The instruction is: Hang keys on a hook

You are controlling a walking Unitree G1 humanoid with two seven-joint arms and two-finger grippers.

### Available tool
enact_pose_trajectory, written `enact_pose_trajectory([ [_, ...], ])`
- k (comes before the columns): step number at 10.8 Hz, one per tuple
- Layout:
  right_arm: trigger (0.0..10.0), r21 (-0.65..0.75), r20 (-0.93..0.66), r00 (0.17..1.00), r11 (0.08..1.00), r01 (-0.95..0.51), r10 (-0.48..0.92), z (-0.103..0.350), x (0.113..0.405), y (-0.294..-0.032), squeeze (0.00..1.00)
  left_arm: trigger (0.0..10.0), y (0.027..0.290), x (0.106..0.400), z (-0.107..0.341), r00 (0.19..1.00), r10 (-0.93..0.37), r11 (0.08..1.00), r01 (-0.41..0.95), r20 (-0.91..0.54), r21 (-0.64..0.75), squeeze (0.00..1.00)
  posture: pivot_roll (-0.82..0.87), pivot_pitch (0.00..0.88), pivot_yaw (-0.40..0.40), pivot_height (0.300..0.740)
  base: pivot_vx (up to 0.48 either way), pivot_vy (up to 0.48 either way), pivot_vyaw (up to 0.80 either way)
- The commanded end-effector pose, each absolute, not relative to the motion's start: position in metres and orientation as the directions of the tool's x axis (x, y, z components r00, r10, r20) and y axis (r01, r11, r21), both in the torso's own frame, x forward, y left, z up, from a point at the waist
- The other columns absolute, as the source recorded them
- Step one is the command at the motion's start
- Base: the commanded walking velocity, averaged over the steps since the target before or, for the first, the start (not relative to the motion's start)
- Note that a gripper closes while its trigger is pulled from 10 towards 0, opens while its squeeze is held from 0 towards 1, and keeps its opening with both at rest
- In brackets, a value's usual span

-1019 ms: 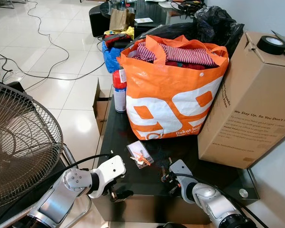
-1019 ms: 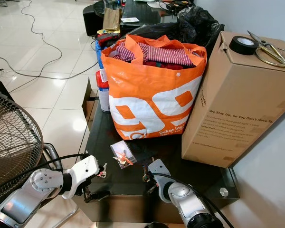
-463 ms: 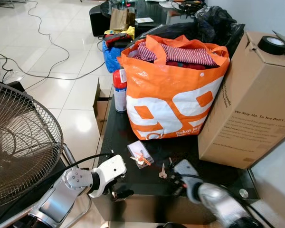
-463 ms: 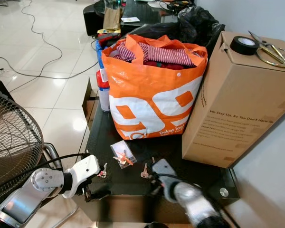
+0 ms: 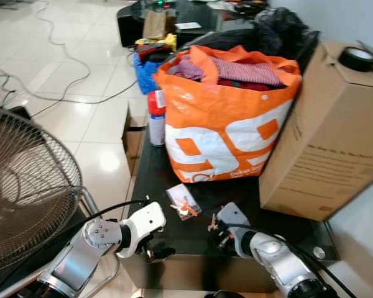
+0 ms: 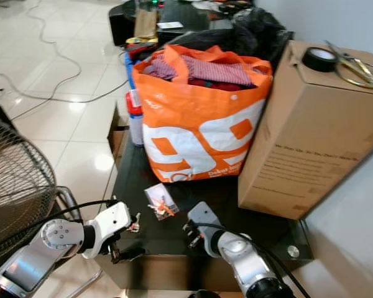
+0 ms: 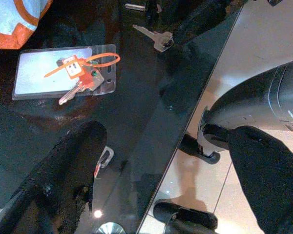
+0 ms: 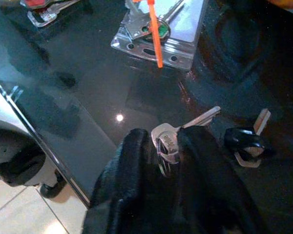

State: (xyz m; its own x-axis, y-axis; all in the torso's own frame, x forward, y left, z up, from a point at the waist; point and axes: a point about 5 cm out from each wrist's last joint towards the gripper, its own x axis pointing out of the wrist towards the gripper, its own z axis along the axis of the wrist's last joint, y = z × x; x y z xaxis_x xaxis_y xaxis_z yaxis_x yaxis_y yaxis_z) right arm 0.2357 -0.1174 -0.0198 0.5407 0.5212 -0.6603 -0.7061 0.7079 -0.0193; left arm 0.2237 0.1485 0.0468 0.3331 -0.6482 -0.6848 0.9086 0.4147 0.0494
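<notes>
Glossy black glass table [image 8: 63, 112], bright metal key [image 8: 178, 134], clear plastic sleeve [image 7: 63, 73], matt cardboard box [image 5: 323, 130]

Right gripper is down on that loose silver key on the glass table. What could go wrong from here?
The right gripper pinches only the head of the silver key, which lies flat on the glossy black table; it may skid out rather than lift. A black-headed key lies close beside it and could get dragged along. The left gripper hangs open at the table's front edge, where a small carabiner sits and could get knocked off.
</notes>
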Motion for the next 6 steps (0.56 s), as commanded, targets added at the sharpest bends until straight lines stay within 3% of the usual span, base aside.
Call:
enact_pose_trajectory([
  [1, 10.0, -0.067, -0.679, 0.543, 0.694, -0.717, 0.495, -0.0219, 0.2359, -0.1192, 1.0, 10.0, 0.1464, 0.2244, 0.0507, 0.334, -0.651, 0.401, 0.914, -0.681, 0.065, 0.0, -0.13, 0.0, -0.046, 0.74, 0.0, 0.0, 0.0],
  [2, 10.0, -0.12, -0.697, 0.543, 0.671, -0.732, 0.468, -0.024, 0.2369, -0.1196, 0.81, 10.0, 0.1467, 0.2243, 0.0509, 0.334, -0.65, 0.401, 0.914, -0.682, 0.066, 0.0, -0.13, 0.0, -0.046, 0.74, 0.0, 0.0, 0.0],
  [3, 10.0, -0.138, -0.709, 0.539, 0.659, -0.739, 0.455, -0.0261, 0.2368, -0.1212, 0.0, 10.0, 0.1467, 0.224, 0.0508, 0.334, -0.651, 0.4, 0.914, -0.682, 0.065, 0.0, -0.13, 0.0, -0.046, 0.74, 0.0, 0.0, 0.0],
  [5, 10.0, -0.147, -0.717, 0.541, 0.663, -0.734, 0.44, -0.0281, 0.2366, -0.1238, 0.0, 10.0, 0.1465, 0.2236, 0.0508, 0.332, -0.652, 0.397, 0.915, -0.682, 0.066, 0.0, -0.13, 0.0, -0.045, 0.74, 0.0, 0.0, 0.0],
  [6, 3.7, -0.142, -0.719, 0.538, 0.665, -0.734, 0.44, -0.029, 0.2363, -0.1239, 0.0, 10.0, 0.1463, 0.2237, 0.051, 0.332, -0.653, 0.396, 0.916, -0.681, 0.066, 0.0, -0.13, 0.0, -0.045, 0.74, 0.0, 0.0, 0.0],
])
